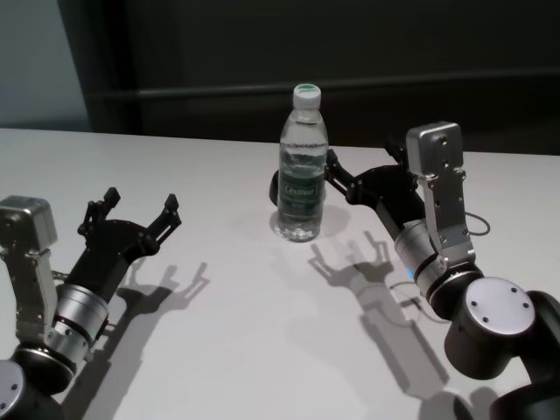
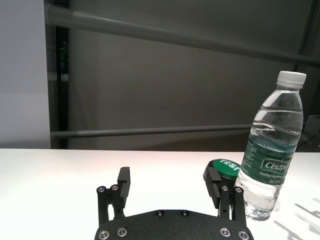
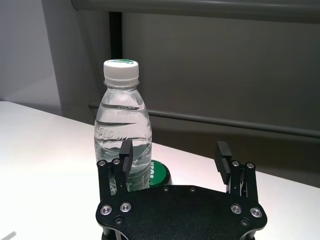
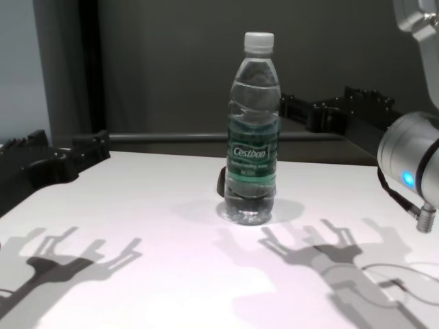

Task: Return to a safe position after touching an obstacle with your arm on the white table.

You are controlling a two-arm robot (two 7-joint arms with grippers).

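The right gripper (image 1: 359, 171) hangs open just beside the upright bottle (image 1: 303, 166). The left gripper (image 1: 140, 210), also open, hovers well apart over the white surface (image 1: 245, 324).

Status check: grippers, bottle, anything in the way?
Left gripper open, clear of bottle. Right gripper open beside upright bottle. Small dark green-topped object behind bottle.

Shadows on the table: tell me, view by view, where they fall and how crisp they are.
Head view: crisp finger-shaped shadows of the left hand and right hand fall toward the camera on the white table. Chest view: the same dark hand shadows lie near the table's front edge; the bottle casts only a faint patch at its base. Wrist views: hardly any shadow shows.
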